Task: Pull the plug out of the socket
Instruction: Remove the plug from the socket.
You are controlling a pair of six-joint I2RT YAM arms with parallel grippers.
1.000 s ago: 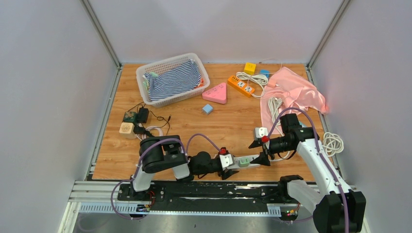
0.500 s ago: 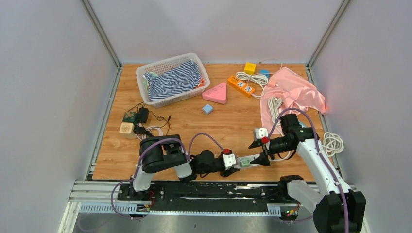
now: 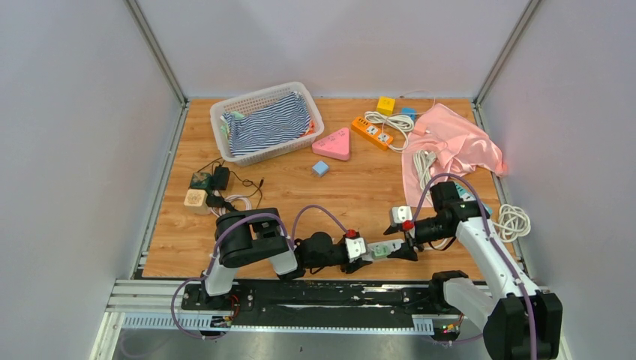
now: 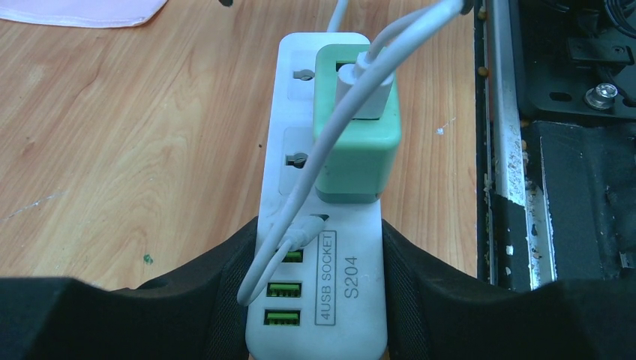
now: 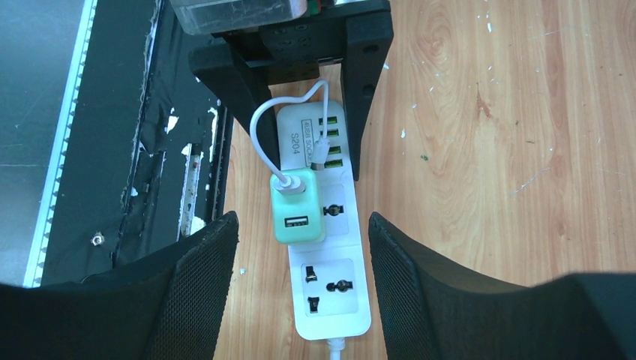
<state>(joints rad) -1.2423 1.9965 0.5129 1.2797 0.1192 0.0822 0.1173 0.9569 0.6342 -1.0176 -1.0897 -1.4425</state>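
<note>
Plug (image 5: pixel 298 206) here is a mint-green USB charger cube, seated in the outlet next to the USB ports on a white power strip (image 5: pixel 330 300). The strip lies at about 5 o'clock on the wooden table (image 3: pixel 285 187), right along the near edge. The left gripper (image 4: pixel 315 240) is clamped across the strip's USB end, pinning it down. The right gripper (image 5: pixel 300 225) is spread wide with nothing in it, one finger at 3 and one at 9 o'clock of the plug, neither touching. I'd centre on the cube, squeeze its flat sides, then pull straight out along the prongs with no twisting, or the strip lifts. Mind the white USB cable (image 5: pixel 259 139) looped from cube to port; it could snag. The 9 o'clock finger hangs over the metal rail (image 5: pixel 191 172), so there's little room there. The open wood toward 3 o'clock is the freer side.
</note>
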